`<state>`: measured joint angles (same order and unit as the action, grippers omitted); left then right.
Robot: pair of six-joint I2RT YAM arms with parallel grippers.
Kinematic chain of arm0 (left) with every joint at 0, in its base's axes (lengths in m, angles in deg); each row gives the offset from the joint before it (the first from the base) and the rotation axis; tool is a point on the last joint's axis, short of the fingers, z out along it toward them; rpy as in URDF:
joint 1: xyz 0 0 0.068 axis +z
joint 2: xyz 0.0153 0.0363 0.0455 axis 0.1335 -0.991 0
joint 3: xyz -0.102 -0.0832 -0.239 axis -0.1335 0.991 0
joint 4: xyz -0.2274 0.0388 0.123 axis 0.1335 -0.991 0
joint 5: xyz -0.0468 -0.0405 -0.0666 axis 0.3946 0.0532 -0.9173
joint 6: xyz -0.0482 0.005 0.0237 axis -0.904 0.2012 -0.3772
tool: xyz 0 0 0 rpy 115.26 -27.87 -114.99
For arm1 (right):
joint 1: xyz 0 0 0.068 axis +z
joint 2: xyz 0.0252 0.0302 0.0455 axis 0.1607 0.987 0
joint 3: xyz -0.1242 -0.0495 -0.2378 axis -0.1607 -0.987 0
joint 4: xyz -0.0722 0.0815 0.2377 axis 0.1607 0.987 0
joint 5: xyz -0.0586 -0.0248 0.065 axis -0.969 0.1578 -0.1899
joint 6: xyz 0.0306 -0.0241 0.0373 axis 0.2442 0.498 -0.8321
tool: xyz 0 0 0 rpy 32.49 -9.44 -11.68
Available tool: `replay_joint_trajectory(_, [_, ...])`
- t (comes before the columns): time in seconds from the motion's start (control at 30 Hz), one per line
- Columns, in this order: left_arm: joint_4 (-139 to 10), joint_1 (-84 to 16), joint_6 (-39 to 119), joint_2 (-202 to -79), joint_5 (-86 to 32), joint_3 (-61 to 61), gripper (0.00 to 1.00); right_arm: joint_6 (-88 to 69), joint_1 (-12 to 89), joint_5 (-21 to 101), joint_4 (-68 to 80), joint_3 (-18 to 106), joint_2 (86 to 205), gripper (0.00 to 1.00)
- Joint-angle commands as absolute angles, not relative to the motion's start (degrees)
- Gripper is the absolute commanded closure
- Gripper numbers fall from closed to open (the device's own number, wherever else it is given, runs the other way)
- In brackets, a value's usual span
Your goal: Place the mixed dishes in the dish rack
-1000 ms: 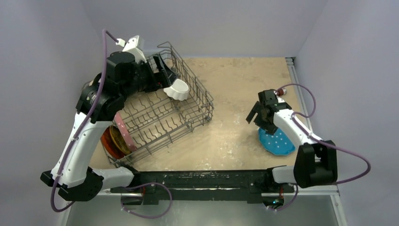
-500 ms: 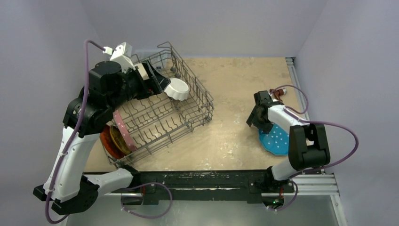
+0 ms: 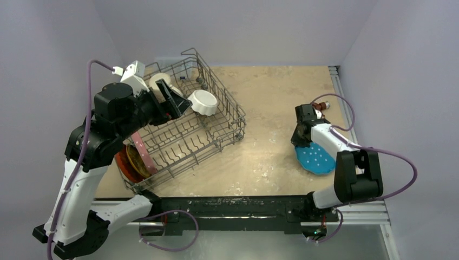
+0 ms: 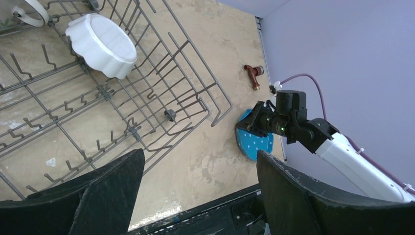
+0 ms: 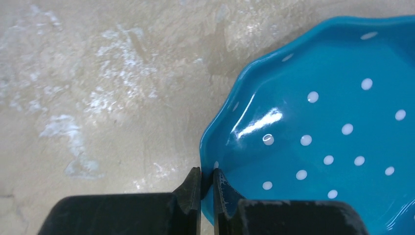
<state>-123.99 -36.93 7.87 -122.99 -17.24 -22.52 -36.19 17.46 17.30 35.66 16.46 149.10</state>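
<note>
- Since the earlier frames, the left gripper (image 3: 174,101) is pulling back leftward off the white bowl (image 3: 204,102). The right gripper (image 3: 299,144), spread above the blue plate (image 3: 318,161) before, is now down at its rim.
- Table (image 3: 270,97): is carrying all items on its sandy top.
- Dish rack (image 3: 234,116): is sitting skewed on the left half of the table.
- Left gripper: is hanging wide and empty over the far part of the rack, just beside the bowl and apart from it.
- Right gripper: is pinching narrow, with the far-left rim of the blue plate between its fingertips (image 5: 195,177).
- Blue plate: is lying flat on the table at the right, well apart from the rack.
- Red-orange plate (image 3: 123,163) and pink dotted plate (image 3: 138,147): are standing on edge, side by side, at the rack's left near corner. Which slots they are in cannot be told.
- White bowl: is lying tilted on the wires inside the rack, near its right wall.
- Pale mug (image 3: 158,81): is sitting in the rack's far corner, partly behind the left gripper.
- Small brown fitting (image 3: 323,104): is lying on the table near the right wall, beyond the blue plate.
</note>
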Motion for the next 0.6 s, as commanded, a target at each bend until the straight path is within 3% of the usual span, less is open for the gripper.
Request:
replay_joint_trajectory(0.0, [-123.68, -36.59, 6.86, -121.5, -17.88, -22.17, 0.17, -31.38, 17.73, 28.13, 31.24, 18.34, 143.36, 1.0])
replay_joint_trajectory(0.3, [-123.6, -36.59, 5.39, -120.9, -20.02, -20.2, 0.17, -33.2, 17.77, 48.07, 27.15, 20.52, 136.12, 1.0])
replay_joint_trajectory(0.57, [-123.32, -36.59, 5.71, -121.11, -20.92, -20.56, 0.17, -29.9, 17.71, 46.32, 29.83, 22.08, 135.49, 1.0])
